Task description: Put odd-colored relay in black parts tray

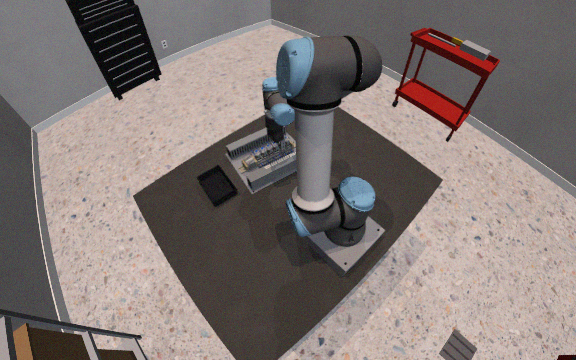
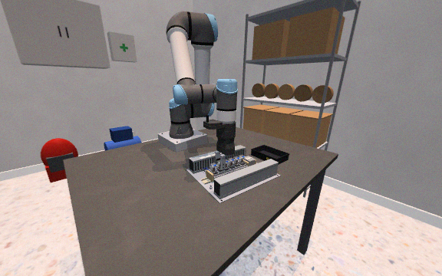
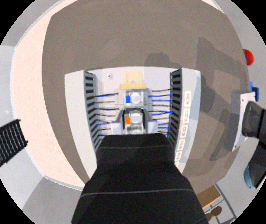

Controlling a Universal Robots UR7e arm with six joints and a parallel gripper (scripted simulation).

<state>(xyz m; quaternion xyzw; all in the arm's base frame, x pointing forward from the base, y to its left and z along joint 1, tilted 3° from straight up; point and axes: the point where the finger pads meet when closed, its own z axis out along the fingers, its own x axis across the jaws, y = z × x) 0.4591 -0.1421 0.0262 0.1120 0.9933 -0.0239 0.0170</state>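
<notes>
Pincer: closed on the orange-button relay, fingers on opposite sides of its body. Pads met the flanks, leaving the button face uncovered; a sensible hold for a straight pull.

Relay stood in the row on the panel, not in the tray. Whether its pins had begun to leave the socket could not be told. Next neighbour, a blue-button relay, sat close by toward the tan end piece; orange against blue marked the odd one. Fingers were set toward the wiring sides, presumably because the row left little room between relays.

Wires ran from the row toward slotted ducts, one along either side. Relay panel looked flat on the table. Being loose, it could lift with a stiff relay; a slow vertical draw seemed called for, perhaps with slight rocking.

Black parts tray lay just beyond the panel's end, apart from it, handy for a short carry.
</notes>
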